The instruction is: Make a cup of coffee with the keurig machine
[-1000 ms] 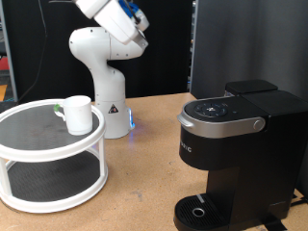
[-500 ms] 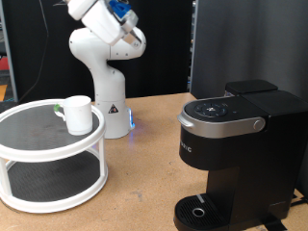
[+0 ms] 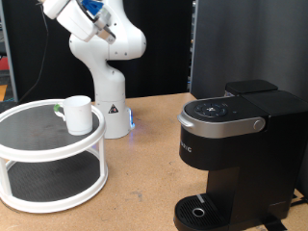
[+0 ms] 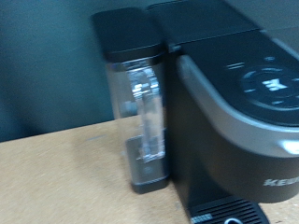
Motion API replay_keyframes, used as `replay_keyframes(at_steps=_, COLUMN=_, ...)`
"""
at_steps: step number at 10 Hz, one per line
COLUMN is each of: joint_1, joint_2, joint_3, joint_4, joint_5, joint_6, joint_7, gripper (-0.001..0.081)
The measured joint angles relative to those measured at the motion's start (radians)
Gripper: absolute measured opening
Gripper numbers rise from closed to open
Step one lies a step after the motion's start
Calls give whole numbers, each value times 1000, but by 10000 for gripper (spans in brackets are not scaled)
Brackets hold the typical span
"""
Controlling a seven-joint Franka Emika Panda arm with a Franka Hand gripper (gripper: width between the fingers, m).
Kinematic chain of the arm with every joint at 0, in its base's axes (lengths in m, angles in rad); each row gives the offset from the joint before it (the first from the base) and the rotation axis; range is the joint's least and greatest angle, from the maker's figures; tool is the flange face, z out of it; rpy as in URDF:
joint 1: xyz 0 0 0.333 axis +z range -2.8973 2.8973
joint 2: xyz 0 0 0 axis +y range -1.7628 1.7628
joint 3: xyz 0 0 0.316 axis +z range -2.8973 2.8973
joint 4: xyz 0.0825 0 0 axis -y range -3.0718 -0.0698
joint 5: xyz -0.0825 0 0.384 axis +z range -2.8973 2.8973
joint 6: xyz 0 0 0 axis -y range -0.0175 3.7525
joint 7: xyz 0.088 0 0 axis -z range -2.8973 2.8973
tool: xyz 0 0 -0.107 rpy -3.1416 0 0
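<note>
Hand [image 3: 60, 12] high up, grip state unreadable; cup [image 3: 77, 114] sat well below it on tiered stand [image 3: 53, 144], keurig machine [image 3: 236, 154] far off sideways.

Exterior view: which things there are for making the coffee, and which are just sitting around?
For the coffee:
- the cup, standing on the top shelf of the stand
- the keurig machine, lid down, nothing on its drip base

Just sitting around:
- the white two-tier round stand under the cup
- the wooden table

The gripper's fingers do not show in the wrist view.
</note>
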Motion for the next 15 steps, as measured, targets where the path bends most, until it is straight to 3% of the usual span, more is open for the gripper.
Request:
replay_keyframes(at_steps=2, joint_1=-16, joint_2=-22, joint_3=-40, joint_4=4, joint_5=-64, joint_6=-77, joint_7=-43, gripper=2)
replay_keyframes(at_steps=5, joint_1=-34, joint_2=-28, joint_3=-39, joint_4=-25, joint_5=-30, joint_6=9, joint_7=7, gripper=2)
replay_keyframes(at_steps=7, joint_1=-83, joint_2=-55, joint_3=-58, joint_4=-60, joint_5=-40, joint_6=28, joint_7=3, gripper=2)
replay_keyframes(at_steps=12, joint_1=-167, joint_2=-101, joint_3=-190, joint_4=-66, joint_5=-184, joint_6=-99, joint_7=-124, gripper=2)
replay_keyframes(at_steps=15, joint_1=-200, joint_2=-108, joint_3=-254, joint_4=-57, joint_5=-237, joint_6=-135, joint_7=-167, gripper=2)
